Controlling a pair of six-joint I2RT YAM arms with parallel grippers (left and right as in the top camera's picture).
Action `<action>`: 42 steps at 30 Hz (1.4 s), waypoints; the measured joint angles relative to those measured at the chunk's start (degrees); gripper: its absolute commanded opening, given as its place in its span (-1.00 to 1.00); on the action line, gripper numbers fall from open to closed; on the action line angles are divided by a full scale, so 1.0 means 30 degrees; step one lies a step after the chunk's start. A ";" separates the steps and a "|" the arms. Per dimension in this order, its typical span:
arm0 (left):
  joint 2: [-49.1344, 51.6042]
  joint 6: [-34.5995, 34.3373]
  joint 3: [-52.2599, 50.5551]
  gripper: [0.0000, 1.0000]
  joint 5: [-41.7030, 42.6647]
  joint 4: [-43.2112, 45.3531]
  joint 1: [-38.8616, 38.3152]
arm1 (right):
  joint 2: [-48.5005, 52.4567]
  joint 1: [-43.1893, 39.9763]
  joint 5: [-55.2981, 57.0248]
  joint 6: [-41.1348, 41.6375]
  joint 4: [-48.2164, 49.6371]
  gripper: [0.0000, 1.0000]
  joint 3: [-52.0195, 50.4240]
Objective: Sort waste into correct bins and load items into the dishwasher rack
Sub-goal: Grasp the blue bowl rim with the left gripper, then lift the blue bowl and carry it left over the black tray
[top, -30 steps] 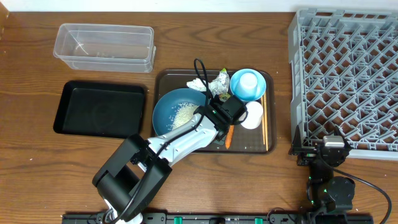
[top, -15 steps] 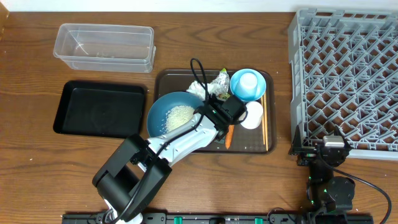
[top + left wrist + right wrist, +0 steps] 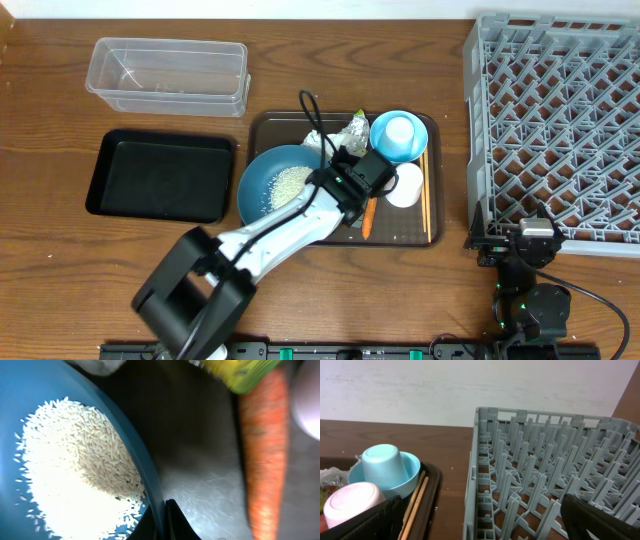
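Observation:
The dark blue plate point(image 3: 262, 185) is being lifted off the brown serving tray point(image 3: 300, 235) with a pile of white rice point(image 3: 290, 183) on it. My left gripper point(image 3: 330, 190) is shut on the plate's right rim; in the left wrist view the rim sits between the jaws point(image 3: 163, 516), next to the rice point(image 3: 75, 465). The orange carrot point(image 3: 368, 216) lies just right of it. The tissue point(image 3: 315, 140), wrapper point(image 3: 352, 133), light blue bowl point(image 3: 400, 137), white cup point(image 3: 405, 185) and chopsticks point(image 3: 425, 195) are on the tray. My right gripper point(image 3: 522, 243) is open and empty by the grey rack point(image 3: 555, 120).
The clear tub point(image 3: 165, 75) stands at the back left, with the black tray point(image 3: 160, 175) in front of it. A small light blue cup point(image 3: 382, 465) sits upside down in the bowl. The rack's front left corner point(image 3: 480, 485) is close to my right gripper.
The plate has shifted a little to the left with my left gripper on its rim, and the left elbow has moved out to the left. The right arm has not moved.

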 measured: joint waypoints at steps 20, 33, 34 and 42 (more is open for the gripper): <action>-0.2200 -0.0284 0.0000 -0.88 -0.0073 -0.2790 0.1843 | 0.0000 0.0000 0.0000 0.0000 -0.0007 0.99 0.0000; -0.7191 0.0882 0.0000 -0.88 0.0007 -0.4182 0.7490 | 0.0000 0.0000 0.0000 0.0000 -0.0007 0.99 0.0000; -0.7453 0.1151 0.0000 -0.88 0.0124 -0.4153 0.8043 | 0.0000 0.0000 0.0000 0.0000 -0.0007 0.99 0.0000; -0.7723 0.3351 0.0000 -0.88 0.2776 -0.2535 1.1839 | 0.0000 0.0000 0.0000 0.0000 -0.0007 0.98 0.0000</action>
